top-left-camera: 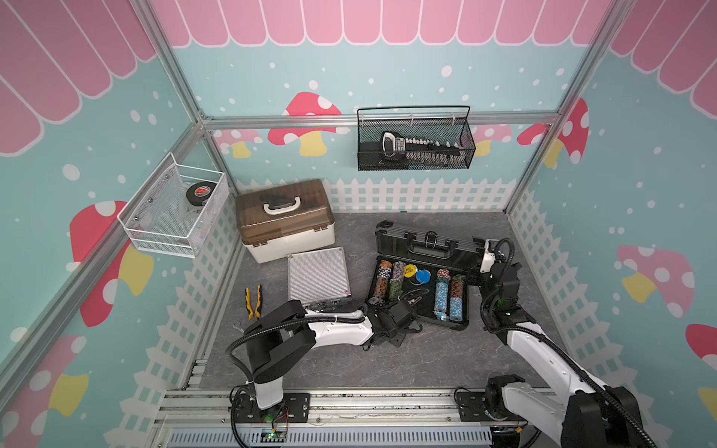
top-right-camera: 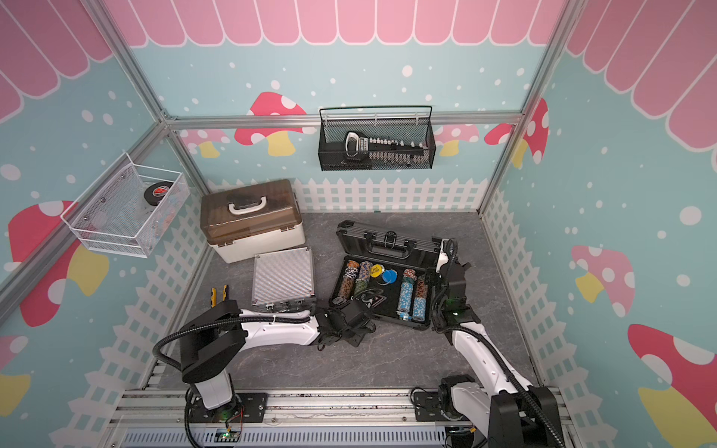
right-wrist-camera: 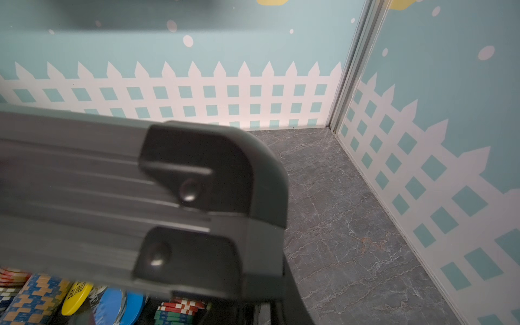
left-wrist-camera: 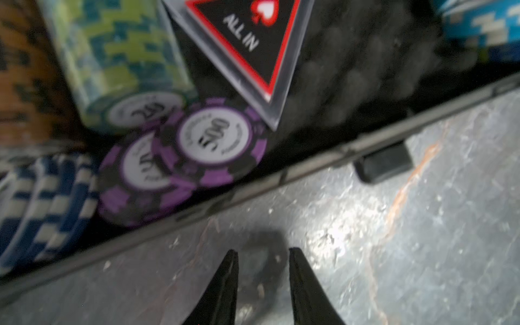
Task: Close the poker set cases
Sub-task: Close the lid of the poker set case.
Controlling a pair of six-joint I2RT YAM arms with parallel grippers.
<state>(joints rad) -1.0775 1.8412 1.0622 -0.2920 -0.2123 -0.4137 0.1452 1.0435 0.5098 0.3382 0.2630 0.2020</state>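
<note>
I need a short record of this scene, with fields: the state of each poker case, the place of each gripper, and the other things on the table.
silver poker case: closed, flat on the table
dark grey poker case: open, lid raised, poker chips in the base
left gripper: open, empty, over the table beside the dark case's front edge
right gripper: shut, at the lid's right end; contact unclear
other things: cream box with brown lid, yellow pliers
</note>
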